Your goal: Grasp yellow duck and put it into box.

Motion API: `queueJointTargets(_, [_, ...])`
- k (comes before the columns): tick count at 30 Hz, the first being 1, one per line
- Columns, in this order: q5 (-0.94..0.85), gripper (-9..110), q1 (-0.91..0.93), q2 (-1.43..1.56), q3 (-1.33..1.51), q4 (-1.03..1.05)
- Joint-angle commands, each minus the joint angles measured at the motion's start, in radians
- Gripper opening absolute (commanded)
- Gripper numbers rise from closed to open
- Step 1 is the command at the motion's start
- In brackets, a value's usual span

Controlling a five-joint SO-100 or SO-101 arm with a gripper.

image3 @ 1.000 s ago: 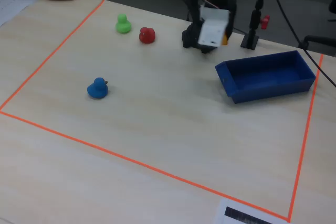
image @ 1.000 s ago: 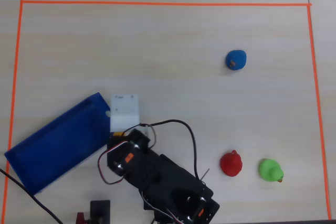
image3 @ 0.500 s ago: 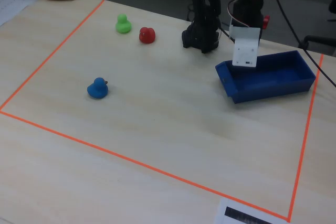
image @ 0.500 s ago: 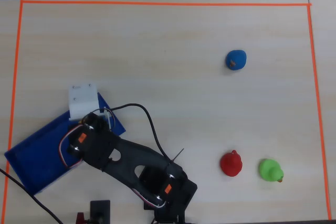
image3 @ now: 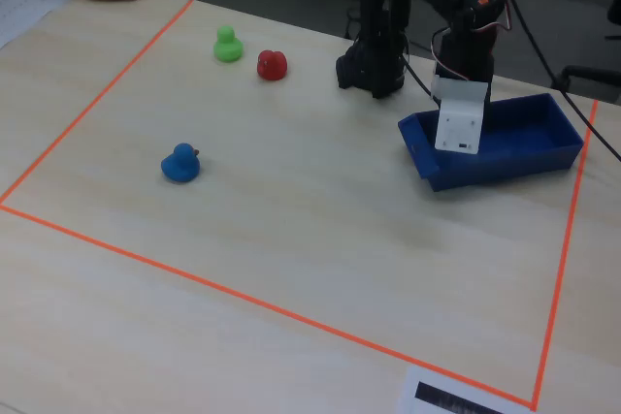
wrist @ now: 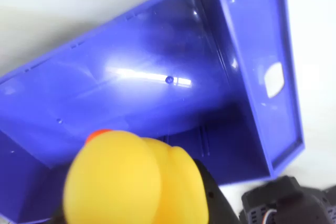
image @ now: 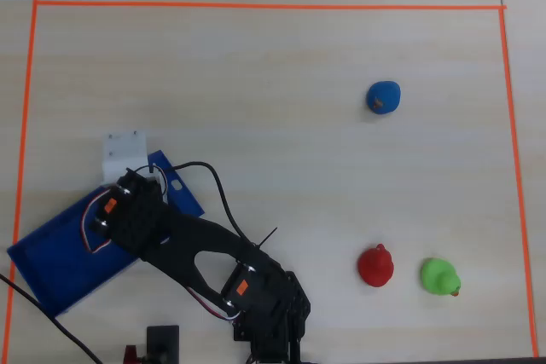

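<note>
Closest to the wrist camera is the yellow duck (wrist: pixel 134 182), which fills the lower left of that view with its orange beak turned up and to the left. It is carried by the gripper (wrist: pixel 157 203), whose dark fingers (wrist: pixel 215 203) appear clenched on its sides, so the duck hangs in the air above the box (wrist: pixel 252 51) and has not been let go.

I judge it is held there because the arm is placed for the drop: the blue floor of the box lies directly behind the duck, and the overhead view shows the wrist over the upper end of the box (image: pixel 51 270).

Inside, the box looks empty; only light reflections and a small pale mark on one wall can be seen.

On the table (image3: pixel 291 239), the blue duck (image: pixel 383 97), red duck (image: pixel 375 265) and green duck (image: pixel 439 277) stand well apart from the box, inside the orange tape line (image: pixel 256 5).
</note>
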Motion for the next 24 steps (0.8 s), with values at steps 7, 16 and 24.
queueJointTargets(7, [-0.054,28,0.075,0.021,-0.029,-0.025])
queueJointTargets(16, [-0.158,26,0.229,0.158,-0.035,0.018])
queueJointTargets(24, [-0.58,0,0.841,0.515,0.086,-0.137])
